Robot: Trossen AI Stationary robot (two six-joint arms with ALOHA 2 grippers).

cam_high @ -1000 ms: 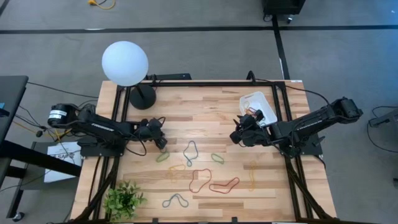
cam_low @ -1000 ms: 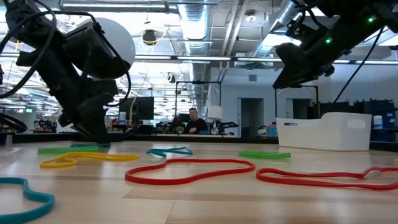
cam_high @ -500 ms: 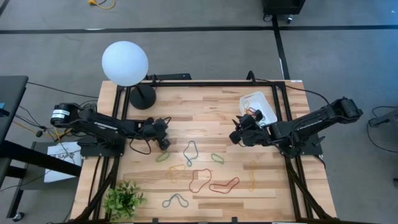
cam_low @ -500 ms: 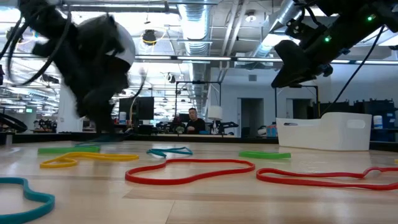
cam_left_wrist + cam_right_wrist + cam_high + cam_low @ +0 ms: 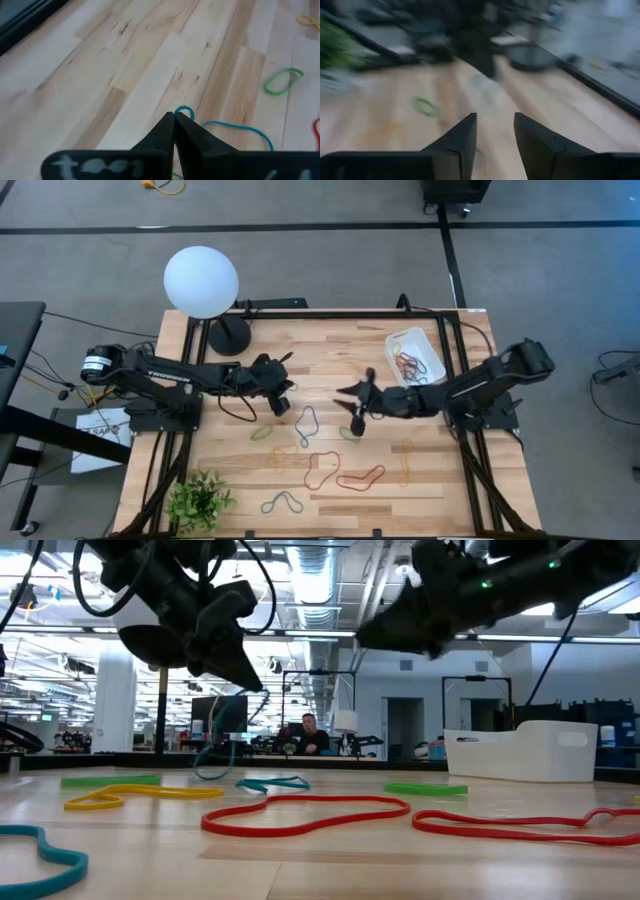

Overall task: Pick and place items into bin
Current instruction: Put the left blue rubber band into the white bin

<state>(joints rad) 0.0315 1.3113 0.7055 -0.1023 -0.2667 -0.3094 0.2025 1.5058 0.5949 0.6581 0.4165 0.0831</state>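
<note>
My left gripper (image 5: 283,406) (image 5: 173,116) is shut on a thin teal rubber band (image 5: 216,752) and stands raised over the table's middle left. My right gripper (image 5: 353,407) (image 5: 495,134) is open with nothing between its fingers, above the table's middle near a green band (image 5: 348,434). Several more bands lie flat on the wood: green (image 5: 262,433), blue (image 5: 305,426), yellow (image 5: 285,455), red (image 5: 361,477), grey-blue (image 5: 282,502). The white bin (image 5: 426,340) (image 5: 540,750) rests on the table at the far right with reddish bands (image 5: 407,364) inside. My left gripper pinches the teal band between its two fingertips, a small bend of the band (image 5: 183,111) showing just past them. The fingers slant down toward the table's right. The band hangs slack below the fingers (image 5: 247,688); whether its lower end (image 5: 213,776) touches the wood I cannot tell.
A white globe lamp (image 5: 202,282) stands at the far left corner and a small green plant (image 5: 200,502) at the near left. Black frame rails (image 5: 450,370) run along both sides of the table. Bare wood lies at the far middle (image 5: 320,345).
My left gripper has shut on the teal band, then risen and gone toward the table's right, lifting the band so that it hangs. My right gripper has swung from beside the bin toward the table's middle and tipped up nearer to level.
</note>
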